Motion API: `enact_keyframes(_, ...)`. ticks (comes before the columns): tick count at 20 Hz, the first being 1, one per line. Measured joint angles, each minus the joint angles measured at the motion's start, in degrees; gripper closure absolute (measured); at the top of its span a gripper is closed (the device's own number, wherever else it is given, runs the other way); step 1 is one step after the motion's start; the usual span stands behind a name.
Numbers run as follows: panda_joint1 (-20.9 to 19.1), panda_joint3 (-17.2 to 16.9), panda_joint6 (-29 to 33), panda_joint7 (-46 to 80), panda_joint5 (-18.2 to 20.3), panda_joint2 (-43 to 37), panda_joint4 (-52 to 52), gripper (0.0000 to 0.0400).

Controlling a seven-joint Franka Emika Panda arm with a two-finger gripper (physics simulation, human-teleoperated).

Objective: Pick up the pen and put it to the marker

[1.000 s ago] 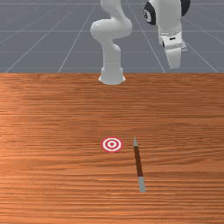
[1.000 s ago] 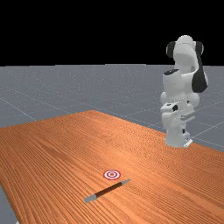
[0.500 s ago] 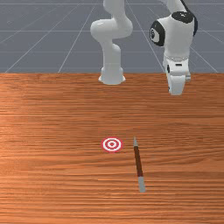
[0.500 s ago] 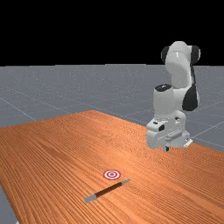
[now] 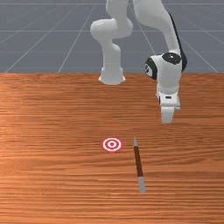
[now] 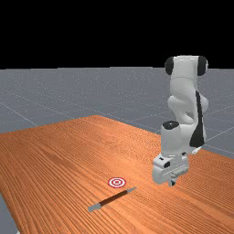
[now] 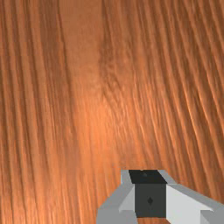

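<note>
"Pen (image 6: 112, 199), far view: where do we place it?"

"Flat on the desk (image 6: 64, 155), grey point toward the far view's right, beside but apart from the ringed marker (image 6: 117, 182). Our claw (image 6: 172, 181) hangs above the wood, to the far view's right of both."

"And its state?"

"We cannot tell whether it is released or clenched. It is away from the pen, so the pen is not in its grasp."

"Front view, likely faults?"

"The pen lies to the front view's right of the marker; the claw is farther right and nearer the arm's base. Were we to descend without first travelling over the shaft, we would probably meet bare wood. The pen being slender, a small error of aim or turn could make us nudge or roll it instead of gripping it. A hold too near one end might let it swing or tilt during the lift, and so miss the marker."

"What is obscured there?"

"The white housing (image 5: 168, 85) faces the camera and masks much of the claw's working end. The arm (image 5: 151, 13) is cut off by the top edge, and clearance above the desk is hard to judge."

"Wrist view?"

"Wood grain, with the claw at the bottom edge, partly cropped. Its grey and black parts overlap, so we cannot confirm any gap."
</note>
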Motion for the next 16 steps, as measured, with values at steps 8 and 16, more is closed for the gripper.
enact_keyframes(8, -4.1, -1.9, -33.1, -3.4, -2.1, 36.2, 68.3, 0.0400)
enact_keyframes(16, -3.2, -3.6, -39.5, -4.0, -4.5, 47.8, 86.0, 0.0400)
